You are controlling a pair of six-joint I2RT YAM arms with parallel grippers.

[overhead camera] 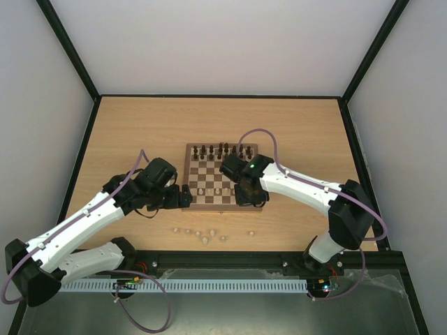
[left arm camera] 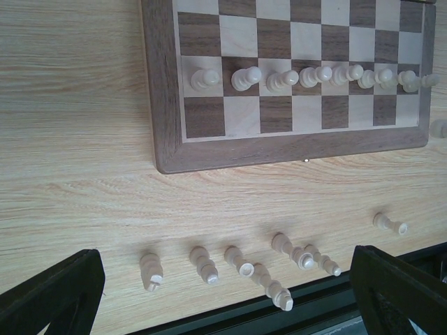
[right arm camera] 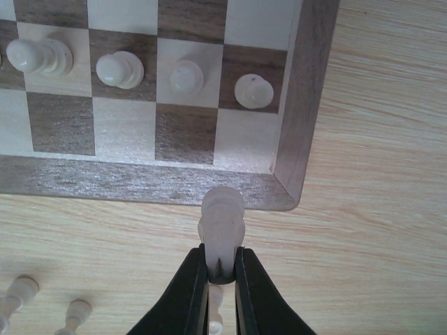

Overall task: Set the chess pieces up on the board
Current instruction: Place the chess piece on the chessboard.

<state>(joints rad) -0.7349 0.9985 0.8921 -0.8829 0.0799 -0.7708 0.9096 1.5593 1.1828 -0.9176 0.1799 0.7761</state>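
Note:
The board (overhead camera: 209, 176) lies mid-table, with dark chess pieces (overhead camera: 220, 150) along its far rows and a row of cream pawns (left arm camera: 279, 79) near its front. Several loose cream chess pieces (left arm camera: 204, 265) stand on the table in front of it. My left gripper (left arm camera: 223, 300) hovers open over these loose pieces, with nothing between its fingers (left arm camera: 49, 293). My right gripper (right arm camera: 222, 269) is shut on a cream chess piece (right arm camera: 222, 220), held just off the board's near right corner (right arm camera: 290, 188), above the bare table.
A black rail (left arm camera: 314, 307) runs along the table's near edge, right in front of the loose pieces. Two loose cream pieces (right arm camera: 17, 293) show at the lower left of the right wrist view. Both arms (overhead camera: 300, 185) crowd the board's front edge.

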